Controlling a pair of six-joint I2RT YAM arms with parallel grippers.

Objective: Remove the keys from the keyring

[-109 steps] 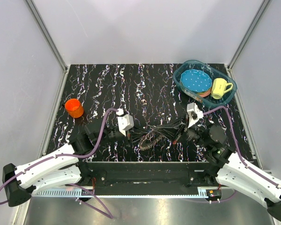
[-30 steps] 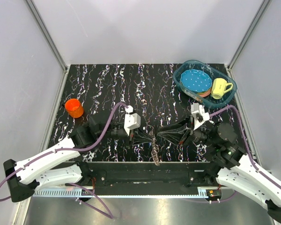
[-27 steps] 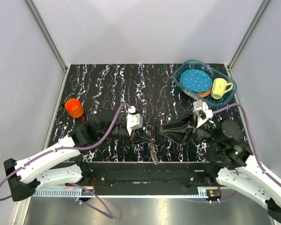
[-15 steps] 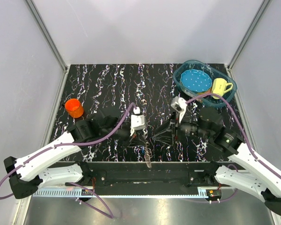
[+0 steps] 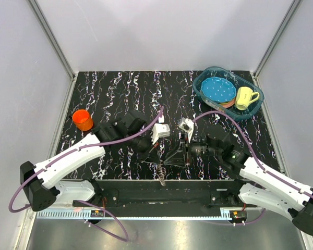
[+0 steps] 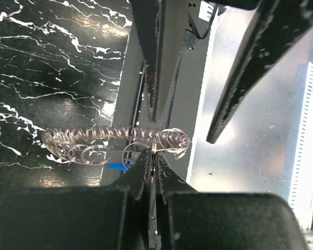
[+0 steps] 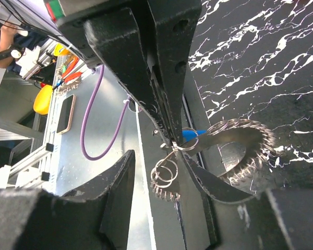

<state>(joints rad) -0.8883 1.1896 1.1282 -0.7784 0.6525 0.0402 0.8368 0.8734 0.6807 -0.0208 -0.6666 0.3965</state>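
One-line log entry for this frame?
left end effector: shut on keyring | right end effector: open, at keys | keys: on keyring, near table edge

No readable text, brand or number in any of my views. The tick strip (image 5: 146, 214) along the front rail shows graduation marks only, with any digits too small to resolve. The small sticker (image 5: 242, 214) on it is illegible.

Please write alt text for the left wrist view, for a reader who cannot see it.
The left gripper, jaws closed, pinches the keyring, with coiled silver wire running from it and a blue piece beside them. The right gripper, jaws apart, faces it at the table edge.
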